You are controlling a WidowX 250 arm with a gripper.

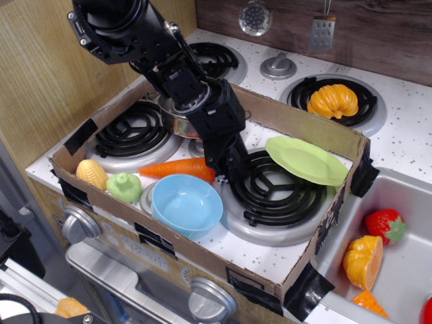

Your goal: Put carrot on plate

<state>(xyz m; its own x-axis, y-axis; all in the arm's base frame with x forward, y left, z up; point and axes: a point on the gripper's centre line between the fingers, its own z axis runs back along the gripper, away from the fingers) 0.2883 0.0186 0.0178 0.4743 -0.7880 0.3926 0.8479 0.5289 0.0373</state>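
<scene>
The orange carrot point(179, 169) lies on the stove inside the cardboard box, between the left burner and the blue bowl, pointed tip to the left. Its green stem end is hidden behind my gripper point(228, 177). The gripper hangs from the black arm and sits low at the carrot's thick right end, over the edge of the front right burner. Its dark fingers merge with the black burner, so I cannot tell whether they are closed on the carrot. The lime-green plate point(305, 160) rests tilted against the box's right wall, right of the gripper.
A light blue bowl point(187, 204) stands just in front of the carrot. Yellow corn point(91, 173) and a green vegetable point(124, 187) lie at the box's left front. A metal pot point(177, 123) sits behind the arm. An orange pumpkin point(333, 100) sits on the back right burner. The sink point(405, 270) at right holds toy fruit.
</scene>
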